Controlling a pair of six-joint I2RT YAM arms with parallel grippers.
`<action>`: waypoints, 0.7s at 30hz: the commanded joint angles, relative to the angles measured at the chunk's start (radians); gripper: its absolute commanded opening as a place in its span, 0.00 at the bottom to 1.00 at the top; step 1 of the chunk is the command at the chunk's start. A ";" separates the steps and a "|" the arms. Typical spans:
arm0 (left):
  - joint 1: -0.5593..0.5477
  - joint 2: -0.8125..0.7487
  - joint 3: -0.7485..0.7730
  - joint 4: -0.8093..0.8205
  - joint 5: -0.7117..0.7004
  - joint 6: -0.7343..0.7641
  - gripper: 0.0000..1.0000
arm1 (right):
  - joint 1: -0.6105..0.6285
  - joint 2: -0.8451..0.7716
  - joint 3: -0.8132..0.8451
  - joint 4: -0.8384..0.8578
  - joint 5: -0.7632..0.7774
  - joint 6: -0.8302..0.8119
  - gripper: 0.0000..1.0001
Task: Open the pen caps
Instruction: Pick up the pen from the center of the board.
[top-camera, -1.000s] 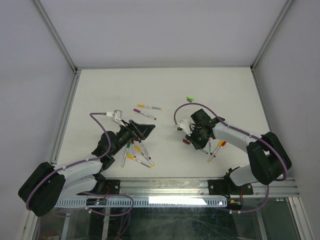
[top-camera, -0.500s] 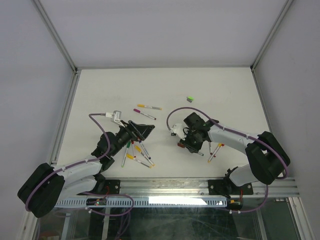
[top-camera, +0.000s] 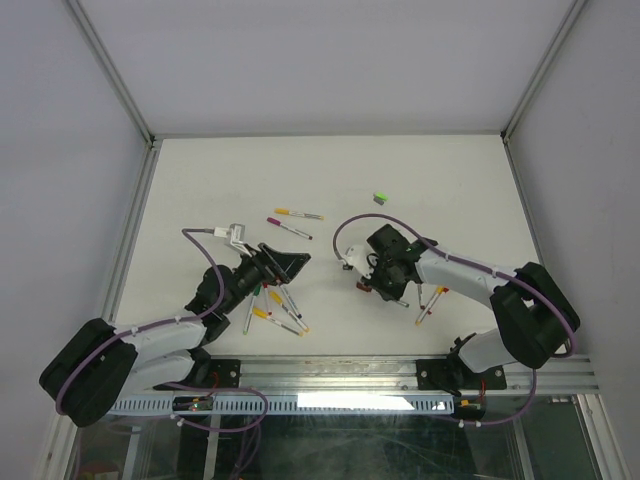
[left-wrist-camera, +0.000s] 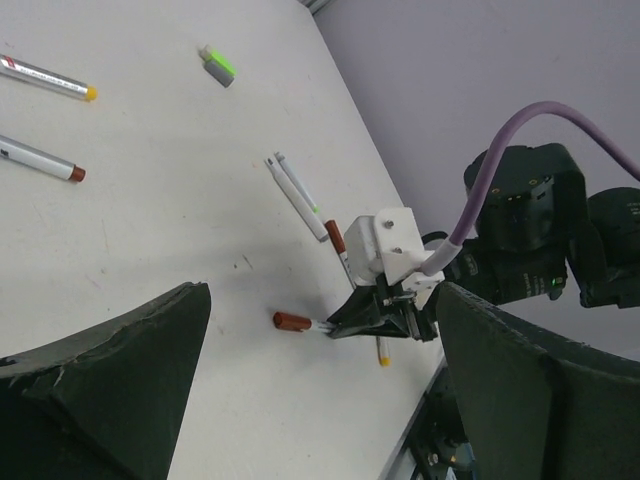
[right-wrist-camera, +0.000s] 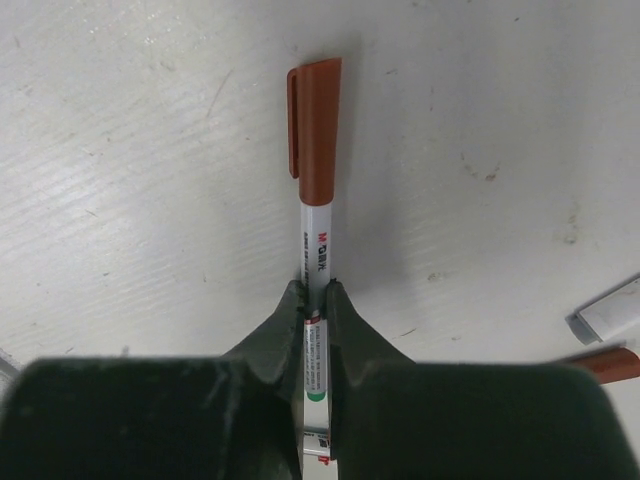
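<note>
1. The bench (top-camera: 450, 170) carries the whole job. The pens lie mostly in its near half, and both arms reach in from the near edge.
2. The right end effector (right-wrist-camera: 313, 300) is low over the bench, a little right of the middle and toward the near edge. Its fingers are pressed together on the white barrel of a pen (right-wrist-camera: 312, 245) that lies flat on the surface.
3. The left end effector (top-camera: 283, 262) sits left of the middle with its fingers spread wide and nothing between them. In its wrist view the opening faces the pinched pen.
4. A cluster of capped pens (top-camera: 275, 305) lies by the near edge beside the left end effector, untouched.
5. The red-brown cap (right-wrist-camera: 315, 130) is fully seated on the pinched pen. It sticks out clear of the right fingertips, on the side toward the left arm.
6. A green cap (top-camera: 379, 198) lies beside a grey one toward the far edge, right of the middle. I judge it to be already pulled off.
7. The step in hand looks like bracing the pen for uncapping. The next move likely calls for the left end effector to cross over, close on the red-brown cap alone, and pull straight along the barrel. The right grip must hold firm meanwhile.
</note>
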 joint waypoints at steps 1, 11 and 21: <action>0.005 0.056 0.023 0.071 0.067 -0.014 0.99 | -0.022 -0.001 0.038 0.009 -0.010 0.021 0.01; -0.091 0.318 0.073 0.303 0.047 -0.127 0.96 | -0.175 -0.122 0.077 0.001 -0.270 0.076 0.00; -0.235 0.700 0.202 0.575 -0.144 -0.267 0.91 | -0.224 -0.175 0.081 0.027 -0.353 0.110 0.00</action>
